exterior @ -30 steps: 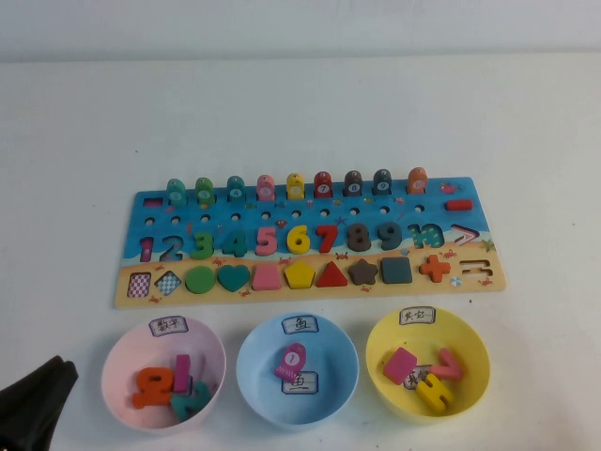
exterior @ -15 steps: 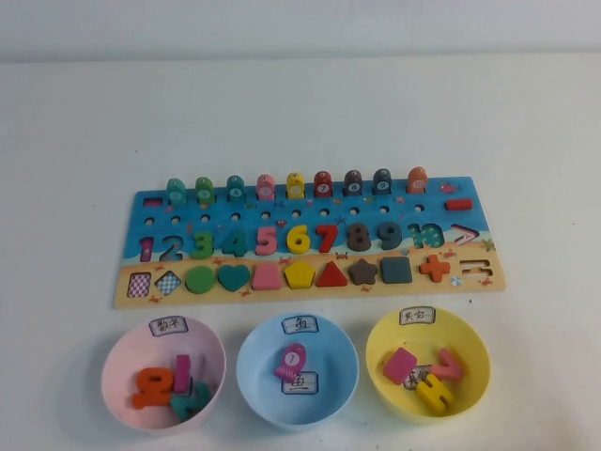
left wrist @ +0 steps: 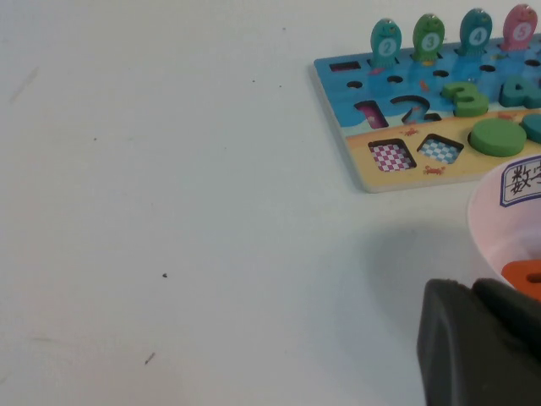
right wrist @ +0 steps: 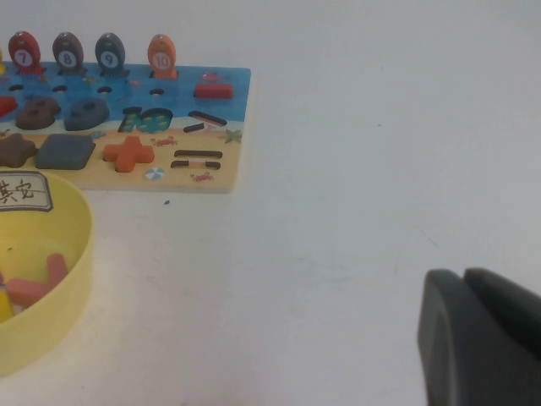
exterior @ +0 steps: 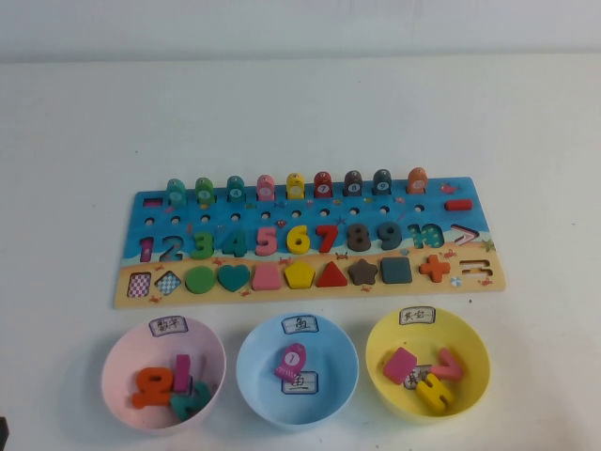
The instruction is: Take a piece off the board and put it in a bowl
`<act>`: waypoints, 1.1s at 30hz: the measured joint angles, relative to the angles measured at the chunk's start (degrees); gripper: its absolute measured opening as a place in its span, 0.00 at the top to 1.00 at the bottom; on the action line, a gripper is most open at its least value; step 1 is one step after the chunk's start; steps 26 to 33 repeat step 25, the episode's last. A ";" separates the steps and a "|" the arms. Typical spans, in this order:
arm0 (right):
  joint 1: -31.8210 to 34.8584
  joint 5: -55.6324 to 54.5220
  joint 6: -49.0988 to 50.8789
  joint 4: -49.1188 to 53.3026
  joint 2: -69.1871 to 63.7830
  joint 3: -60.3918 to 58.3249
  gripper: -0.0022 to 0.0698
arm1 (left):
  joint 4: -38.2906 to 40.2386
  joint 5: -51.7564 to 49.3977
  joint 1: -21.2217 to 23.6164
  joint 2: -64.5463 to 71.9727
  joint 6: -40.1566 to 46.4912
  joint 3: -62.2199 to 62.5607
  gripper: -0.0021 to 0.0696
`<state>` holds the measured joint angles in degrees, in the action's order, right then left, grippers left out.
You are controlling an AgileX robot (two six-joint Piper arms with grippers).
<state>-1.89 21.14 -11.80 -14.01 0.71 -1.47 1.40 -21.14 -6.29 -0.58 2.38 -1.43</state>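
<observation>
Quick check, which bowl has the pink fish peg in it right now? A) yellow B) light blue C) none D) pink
B: the pink fish peg lies in the light blue bowl, the middle one. The left gripper hangs low beside the pink bowl, and the right gripper is over bare table beyond the yellow bowl.

Left gripper [left wrist: 478,342] and right gripper [right wrist: 482,338] hang low.

Right gripper [right wrist: 482,338] over bare table [right wrist: 355,169], yellow bowl [right wrist: 59,288], board [right wrist: 127,127] corner
</observation>
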 joint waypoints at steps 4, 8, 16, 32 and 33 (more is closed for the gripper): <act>0.00 0.00 0.00 -0.10 0.09 0.00 0.99 | 0.00 0.00 0.00 0.00 0.00 0.00 0.98; 0.00 0.00 0.00 -0.10 0.09 0.00 0.99 | 0.00 0.00 0.00 0.00 0.00 0.00 0.98; 0.00 0.00 0.00 -0.10 0.09 0.00 0.99 | -0.03 0.00 0.00 0.00 0.00 0.00 0.98; 0.00 0.00 0.00 -0.10 0.09 0.00 0.99 | -0.03 0.00 0.00 0.00 -0.03 0.00 0.98; 0.00 0.00 0.00 -0.10 0.09 0.00 0.99 | -0.03 0.00 0.00 0.00 -0.03 0.00 0.98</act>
